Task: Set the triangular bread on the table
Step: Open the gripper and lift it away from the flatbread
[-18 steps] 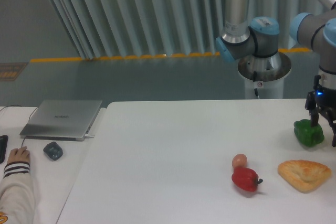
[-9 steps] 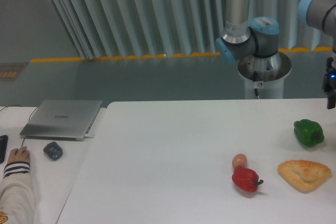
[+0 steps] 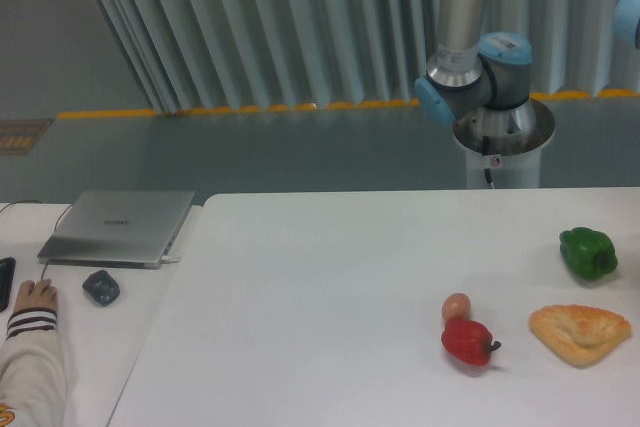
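The triangular bread [image 3: 581,333] lies flat on the white table [image 3: 320,287] near its front right, golden-brown with a crusty top. Nothing touches it. The arm's base and elbow [image 3: 480,67] stand behind the table, and one more joint shows at the top right edge. The gripper itself is out of the picture.
A green pepper [image 3: 587,252] sits behind the bread. A red pepper [image 3: 467,342] and a small tan egg [image 3: 456,306] lie to its left. On the smaller desk at the left are a closed laptop [image 3: 118,226], a dark mouse [image 3: 100,287] and a person's hand [image 3: 35,297].
The gripper hung open high above the table one second ago, then moved mostly sideways and has left the picture. The pepper and the bread have stayed where they were.
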